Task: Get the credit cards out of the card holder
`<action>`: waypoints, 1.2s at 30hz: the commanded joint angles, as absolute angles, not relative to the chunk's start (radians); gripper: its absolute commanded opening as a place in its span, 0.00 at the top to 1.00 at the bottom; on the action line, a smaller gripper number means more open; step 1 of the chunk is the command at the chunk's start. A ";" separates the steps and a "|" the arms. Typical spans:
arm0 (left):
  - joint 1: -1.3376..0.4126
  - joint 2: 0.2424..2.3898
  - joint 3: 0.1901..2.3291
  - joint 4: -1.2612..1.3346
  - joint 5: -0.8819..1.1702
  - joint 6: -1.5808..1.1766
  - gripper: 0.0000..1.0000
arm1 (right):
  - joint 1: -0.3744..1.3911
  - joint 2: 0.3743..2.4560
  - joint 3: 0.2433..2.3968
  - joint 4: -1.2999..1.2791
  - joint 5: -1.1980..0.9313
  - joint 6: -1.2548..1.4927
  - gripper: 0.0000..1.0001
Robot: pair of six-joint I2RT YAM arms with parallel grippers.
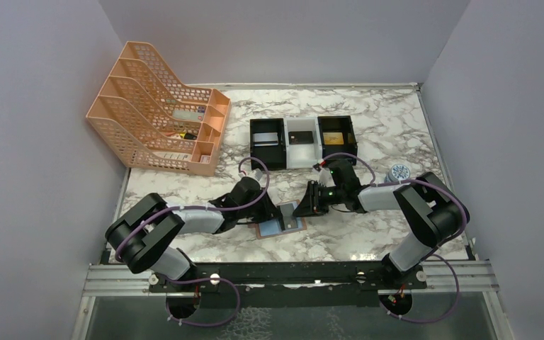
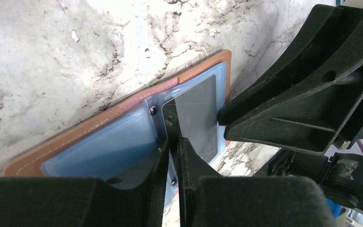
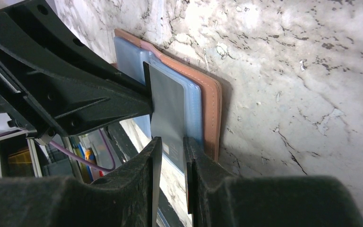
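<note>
grey card (image 2: pixel 196 113): thin, stiff, slick, pinched at edge by left hand (image 2: pixel 173 142); soft card holder (image 2: pixel 99 137) clamped by right hand (image 3: pixel 171 142).

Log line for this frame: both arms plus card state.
left fingers: pinching grey card edge | right fingers: clamped on card holder edge | card: not yet out | holder: lying open
</note>
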State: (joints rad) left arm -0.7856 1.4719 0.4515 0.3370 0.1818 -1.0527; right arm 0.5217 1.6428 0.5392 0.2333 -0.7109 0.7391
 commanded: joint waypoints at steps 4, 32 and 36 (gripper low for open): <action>-0.789 1.429 0.397 0.347 0.149 -1.066 0.89 | 0.522 1.674 0.516 0.196 -0.626 0.723 0.75; -0.807 1.466 0.343 0.477 0.176 -1.175 0.71 | 0.522 1.693 0.512 0.240 -0.679 0.741 0.75; -0.815 1.444 0.303 0.498 0.142 -1.201 0.72 | 0.522 1.699 0.503 0.257 -0.683 0.750 0.75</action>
